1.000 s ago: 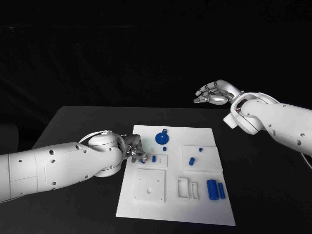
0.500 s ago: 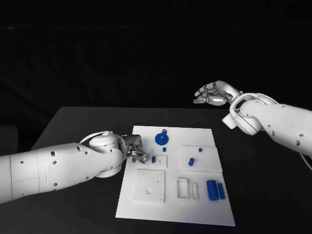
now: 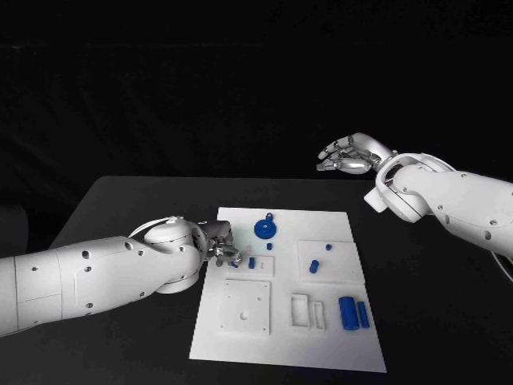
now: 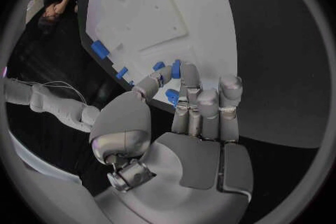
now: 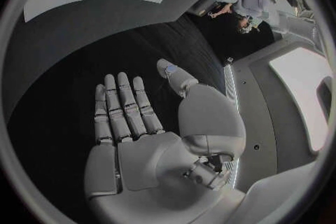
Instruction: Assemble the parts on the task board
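- Left robot hand (image 3: pixel 219 247): placed at the left edge of the task board (image 3: pixel 326 353); a small blue part (image 4: pixel 174 69) is pinched between its fingertips.
- Right robot hand (image 3: pixel 347 154): held above the far right corner of the tabletop (image 3: pixel 130 200), fingers apart, nothing gripped.
- Task board: laid at the middle of the tabletop.
- Round blue part (image 3: pixel 266 228): seated near the board's far edge.
- Two blue bars (image 3: pixel 353 312): laid side by side near the board's right edge.

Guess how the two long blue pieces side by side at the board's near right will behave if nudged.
The long blue pieces look rounded, so probably apt to roll sideways. They seem small, rigid and light. Lying flat on the task board, they are unlikely to tip.
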